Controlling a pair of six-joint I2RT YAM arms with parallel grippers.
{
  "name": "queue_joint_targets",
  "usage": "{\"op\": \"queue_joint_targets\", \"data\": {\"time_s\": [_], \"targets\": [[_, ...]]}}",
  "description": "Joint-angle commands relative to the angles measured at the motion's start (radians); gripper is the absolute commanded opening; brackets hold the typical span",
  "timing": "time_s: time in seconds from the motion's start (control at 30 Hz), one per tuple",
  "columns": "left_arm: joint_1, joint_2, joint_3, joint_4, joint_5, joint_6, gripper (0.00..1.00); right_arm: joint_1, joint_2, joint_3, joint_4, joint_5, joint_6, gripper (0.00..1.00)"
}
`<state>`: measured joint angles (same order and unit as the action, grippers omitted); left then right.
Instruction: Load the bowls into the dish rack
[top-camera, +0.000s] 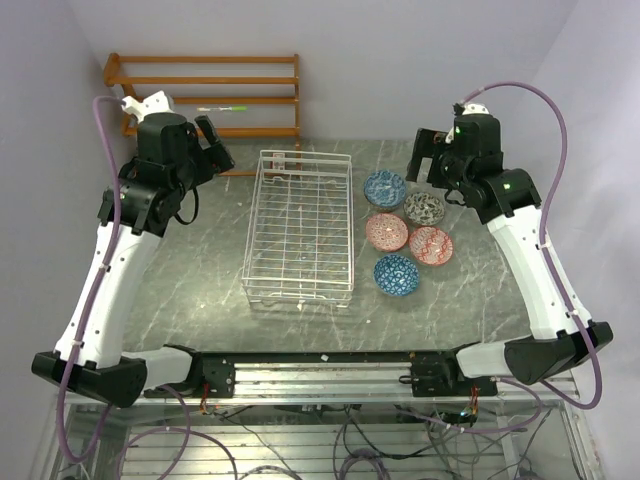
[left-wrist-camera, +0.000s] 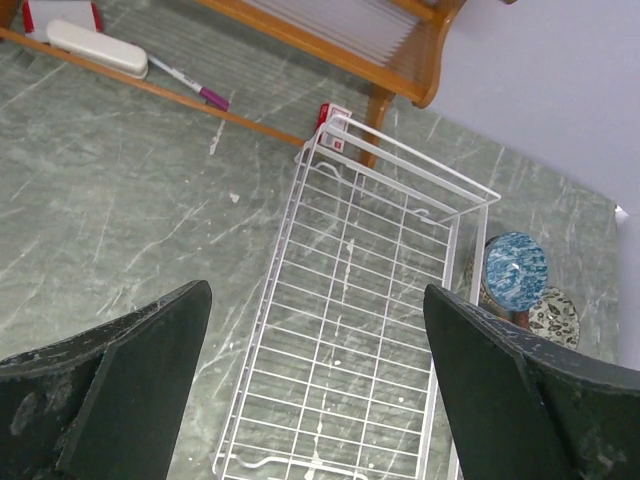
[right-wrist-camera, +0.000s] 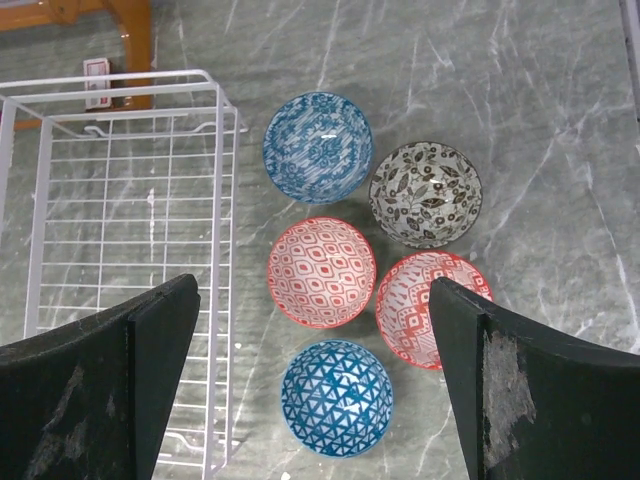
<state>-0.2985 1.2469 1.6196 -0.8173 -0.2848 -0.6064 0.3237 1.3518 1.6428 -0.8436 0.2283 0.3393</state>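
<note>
The white wire dish rack (top-camera: 300, 228) stands mid-table with nothing in it; it also shows in the left wrist view (left-wrist-camera: 360, 330) and the right wrist view (right-wrist-camera: 120, 230). Several bowls sit upright on the table right of it: a blue floral one (top-camera: 384, 187) (right-wrist-camera: 317, 147) (left-wrist-camera: 515, 270), a grey-white one (top-camera: 424, 208) (right-wrist-camera: 425, 193), a red one (top-camera: 386, 232) (right-wrist-camera: 321, 272), a second red one (top-camera: 431, 245) (right-wrist-camera: 425, 305), and a blue triangle-patterned one (top-camera: 396, 274) (right-wrist-camera: 335, 397). My left gripper (top-camera: 215, 143) (left-wrist-camera: 315, 390) is open, held above the rack's left side. My right gripper (top-camera: 424, 157) (right-wrist-camera: 315, 390) is open, held above the bowls.
An orange wooden slatted shelf (top-camera: 205, 95) stands against the back wall, with a pen (left-wrist-camera: 185, 85) and a white eraser-like block (left-wrist-camera: 97, 48) on the table behind its low slat. Purple walls close in both sides.
</note>
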Motion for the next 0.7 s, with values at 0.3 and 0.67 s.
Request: {"op": "queue_joint_targets", "data": {"time_s": [0.3, 0.67], "targets": [[-0.004, -0.106, -0.067, 0.186, 0.190, 0.167, 0.99, 0.001, -0.048, -0.019, 0.015, 0.037, -0.053, 1.00], [-0.003, -0.097, -0.047, 0.073, 0.257, 0.197, 0.99, -0.018, 0.015, 0.050, -0.066, 0.141, -0.053, 0.98]]}}
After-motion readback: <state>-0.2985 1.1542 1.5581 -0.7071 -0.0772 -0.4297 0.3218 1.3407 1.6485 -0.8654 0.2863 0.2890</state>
